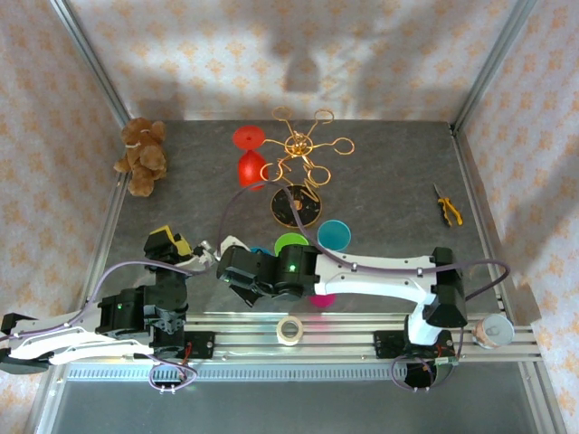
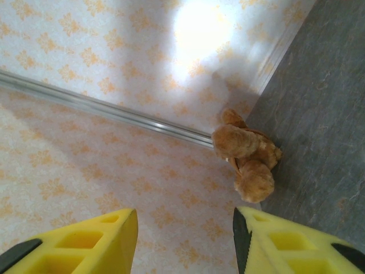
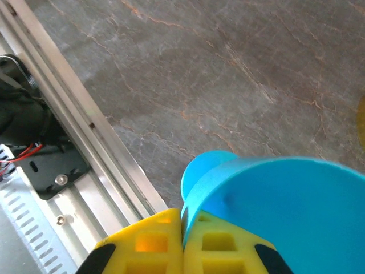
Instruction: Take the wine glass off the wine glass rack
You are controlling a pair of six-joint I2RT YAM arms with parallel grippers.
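Wire loops spread from the gold wine glass rack [image 1: 298,146].

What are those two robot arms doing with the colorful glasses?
The right end effector is shut and seems to be pinching a blue glass near the front rail. The left end effector is open and empty, facing the teddy bear. A red glass hangs on the gold wine glass rack. A green glass stands on the table.
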